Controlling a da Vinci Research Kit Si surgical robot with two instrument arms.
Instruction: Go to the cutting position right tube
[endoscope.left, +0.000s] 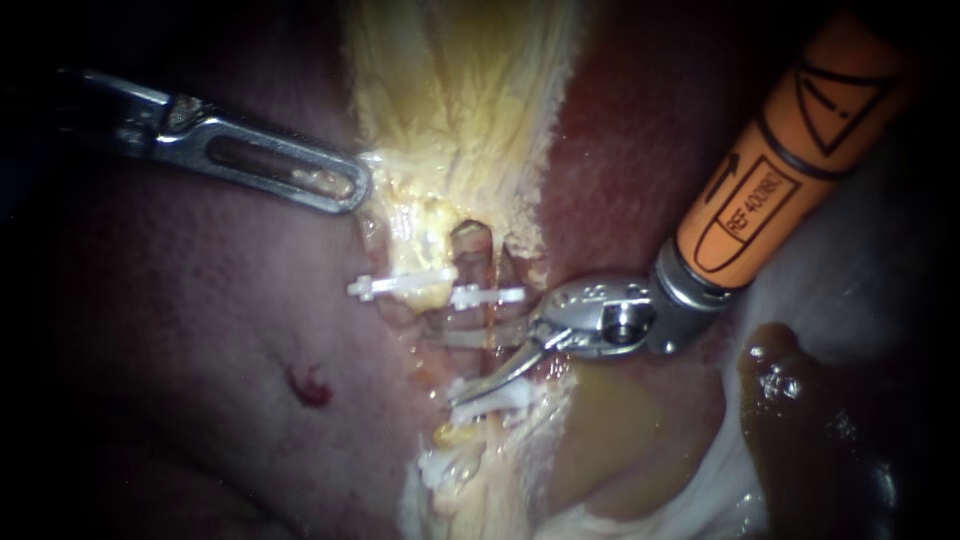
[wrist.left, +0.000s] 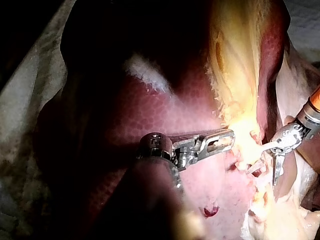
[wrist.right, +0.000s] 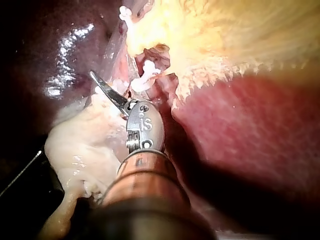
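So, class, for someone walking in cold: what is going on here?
Two instruments are working on tissue lying against the liver. The left instrument comes in with its tip against the yellowish tissue above the tubes. The right instrument, tipped with slim curved blades, reaches in by the right tube, its tip just below the white clip on that tube.

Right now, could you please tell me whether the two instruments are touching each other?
Apart. In the endoscope view the left instrument sits by the yellow tissue, the right instrument lower down, with clipped tubes between them.
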